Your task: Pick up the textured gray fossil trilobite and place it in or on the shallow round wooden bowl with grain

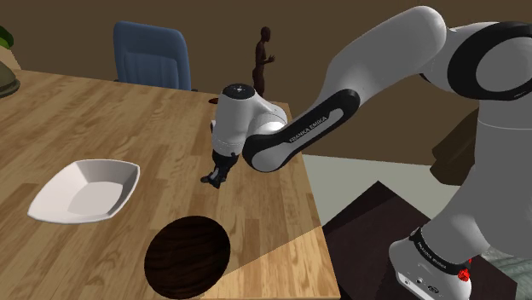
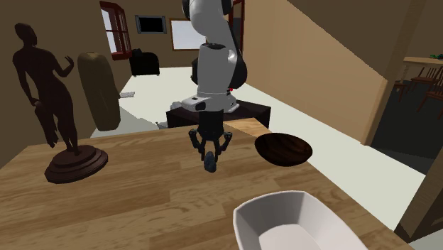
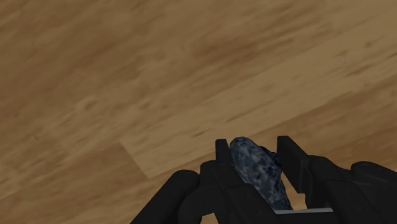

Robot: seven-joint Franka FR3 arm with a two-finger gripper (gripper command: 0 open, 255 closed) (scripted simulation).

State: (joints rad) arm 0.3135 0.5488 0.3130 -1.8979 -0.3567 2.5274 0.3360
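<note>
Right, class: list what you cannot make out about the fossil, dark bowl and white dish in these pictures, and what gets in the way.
Wrist view: lower part of the fossil hidden inside the gripper clasping it.
Shoulder view: fossil too small and dark to tell from the gripper.
Shoulder view: near rim of the dark bowl cut by the bottom edge.
Second exterior view: near side of the white dish cut by the bottom edge.

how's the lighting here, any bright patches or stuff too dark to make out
Shoulder view: the table is dim except a brighter wedge beside the bowl, which is so dark its grain barely shows. Wrist view: even light, no glare, and the trilobite in the gripper shows clear mottling.
</note>
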